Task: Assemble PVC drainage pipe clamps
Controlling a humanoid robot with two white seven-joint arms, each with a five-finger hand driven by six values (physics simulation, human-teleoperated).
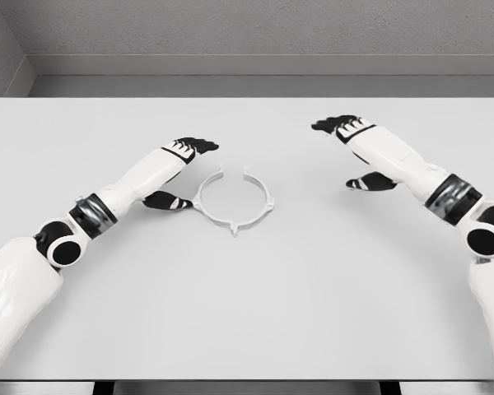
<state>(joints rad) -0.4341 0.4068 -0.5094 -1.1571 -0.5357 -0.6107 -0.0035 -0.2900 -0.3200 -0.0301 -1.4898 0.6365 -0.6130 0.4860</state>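
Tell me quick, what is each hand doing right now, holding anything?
Left hand: open, holding nothing, resting just left of the white pipe clamp.
Right hand: open, holding nothing, well to the right of the clamp.

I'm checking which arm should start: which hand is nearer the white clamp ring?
Left. The left hand lies just beside the clamp ring, at its left edge; the right hand sits well off to its right.

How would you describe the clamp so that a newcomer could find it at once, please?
Start at the white table and look just left of its middle, beside the left hand, whose thumb lies next to it. There lies the clamp, a thin white ring lying flat with a gap at the far side and small tabs around it. It is the only loose object there.
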